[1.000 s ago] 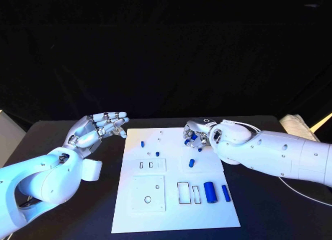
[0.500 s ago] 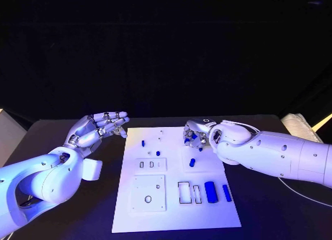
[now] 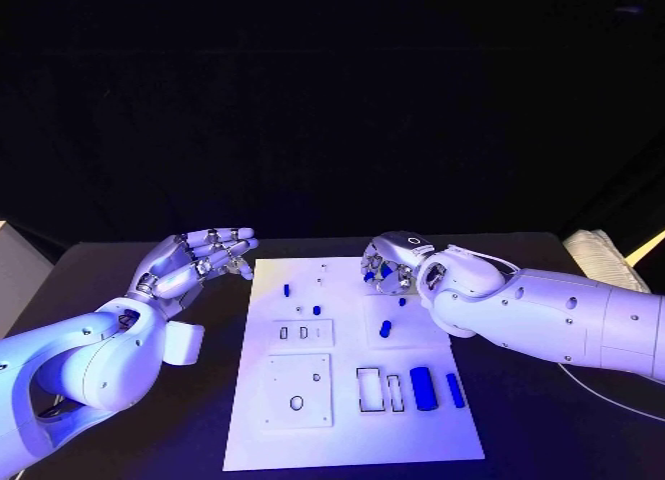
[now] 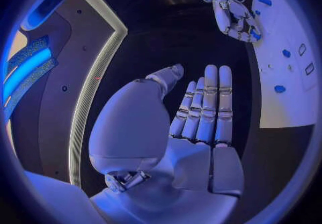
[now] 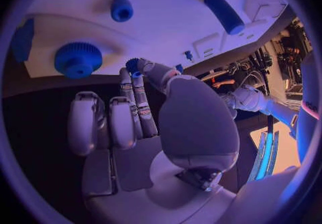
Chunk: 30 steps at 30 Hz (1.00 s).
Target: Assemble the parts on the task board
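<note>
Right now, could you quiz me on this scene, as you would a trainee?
1. True or false: the left hand holds a blue part.
2. Which hand pinches a small blue part over the task board? A) left B) right
3. Fill in: the left hand hovers beside the board's ___ edge, fingers together.

Key: 1 false; 2 B; 3 left.

Left hand (image 3: 198, 257) open, fingers straight and together, palm angled down — right hand (image 3: 388, 265) curled, fingertips pinching a small part (image 5: 133, 65).
</note>
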### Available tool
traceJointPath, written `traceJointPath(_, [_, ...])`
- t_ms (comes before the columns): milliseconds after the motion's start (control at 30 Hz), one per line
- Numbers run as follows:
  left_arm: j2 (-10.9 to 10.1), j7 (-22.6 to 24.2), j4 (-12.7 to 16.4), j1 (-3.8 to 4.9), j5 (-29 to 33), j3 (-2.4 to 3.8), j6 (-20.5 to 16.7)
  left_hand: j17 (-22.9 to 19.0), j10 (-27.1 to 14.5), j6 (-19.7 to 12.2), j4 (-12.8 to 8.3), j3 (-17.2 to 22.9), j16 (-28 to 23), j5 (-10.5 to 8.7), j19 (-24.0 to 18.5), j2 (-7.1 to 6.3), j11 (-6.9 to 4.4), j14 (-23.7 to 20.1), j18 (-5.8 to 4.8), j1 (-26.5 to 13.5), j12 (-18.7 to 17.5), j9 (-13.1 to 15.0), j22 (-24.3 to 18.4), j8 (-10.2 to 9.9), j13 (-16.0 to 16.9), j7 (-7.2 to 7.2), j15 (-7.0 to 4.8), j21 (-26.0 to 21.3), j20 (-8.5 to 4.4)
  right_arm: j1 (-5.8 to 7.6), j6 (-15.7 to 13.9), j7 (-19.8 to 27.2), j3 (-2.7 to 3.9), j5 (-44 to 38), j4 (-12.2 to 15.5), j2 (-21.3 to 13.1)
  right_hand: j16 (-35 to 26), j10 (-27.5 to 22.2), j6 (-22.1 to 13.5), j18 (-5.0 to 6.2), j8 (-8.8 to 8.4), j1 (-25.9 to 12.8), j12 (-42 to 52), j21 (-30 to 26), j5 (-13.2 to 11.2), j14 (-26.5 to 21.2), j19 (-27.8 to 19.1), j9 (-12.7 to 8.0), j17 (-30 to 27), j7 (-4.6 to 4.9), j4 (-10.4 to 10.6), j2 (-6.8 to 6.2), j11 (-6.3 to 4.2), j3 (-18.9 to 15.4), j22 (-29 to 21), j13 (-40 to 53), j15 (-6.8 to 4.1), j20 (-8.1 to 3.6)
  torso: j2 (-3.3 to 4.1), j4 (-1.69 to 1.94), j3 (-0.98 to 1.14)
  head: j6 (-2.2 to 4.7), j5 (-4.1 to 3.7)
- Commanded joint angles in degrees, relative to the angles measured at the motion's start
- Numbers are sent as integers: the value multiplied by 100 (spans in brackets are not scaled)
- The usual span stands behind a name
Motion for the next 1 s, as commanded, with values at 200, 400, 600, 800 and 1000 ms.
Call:
traceJointPath(200, [24, 6, -9, 16, -24, 5, 90, 6, -6, 41, -7, 39, 43, -21, -47, 26, 29, -41, 63, -52, -34, -9, 13, -25, 4, 59, 1, 32, -16, 82, -596, -160, 25, -133, -120, 311, 48, 283, 30, -66, 38, 222, 33, 41, 45, 256, 4, 42, 3, 19, -61, 126, -231, 42, 36, 203, -28, -38, 22, 18, -7, 23, -14])
traceJointPath(400, [49, -3, -7, 25, -24, 5, 106, 7, -8, 41, -9, 41, 49, -24, -51, 25, 30, -42, 63, -52, -34, -9, 19, -25, 3, 58, 1, 41, -16, 98, -624, -187, 31, -132, -345, 628, 54, 253, -7, -66, 28, 203, 15, 42, 59, 256, -1, 61, 0, 36, -76, 108, -215, 56, 41, 217, -19, -35, 37, 49, -12, 32, -28])
traceJointPath(600, [70, -9, -7, 42, -24, 5, 115, 8, -11, 42, -10, 39, 56, -28, -56, 19, 30, -45, 63, -55, -36, -9, 25, -26, 3, 58, 1, 49, -15, 101, -645, -341, 34, -118, -628, 961, 50, 230, -38, -65, 17, 194, 0, 38, 55, 252, -8, 72, -18, 48, -82, 108, -204, 71, 37, 225, -10, -29, 46, 39, -13, 7, -16])
traceJointPath(800, [114, -13, -12, 61, -24, 5, 123, 8, -14, 42, -12, 39, 62, -30, -61, 15, 31, -47, 63, -58, -36, -9, 30, -27, 2, 58, 2, 57, -14, 58, -555, -375, 35, -52, -905, 1242, 51, 207, -68, -64, 6, 186, -14, 37, 28, 250, -13, 83, -27, 60, -95, 98, -192, 81, 36, 234, 0, -22, 60, 60, -3, 9, 4])
traceJointPath(1000, [139, -21, -29, 76, -24, 5, 125, 9, -17, 43, -13, 39, 66, -31, -65, 14, 31, -49, 63, -59, -37, -9, 34, -26, 2, 58, 2, 63, -13, 19, -458, -412, 33, -40, -1074, 1376, 51, 191, -84, -62, 1, 173, -25, 31, 3, 248, -20, 92, -35, 67, -95, 101, -183, 87, 29, 240, 7, -16, 66, 101, -18, -5, -6])
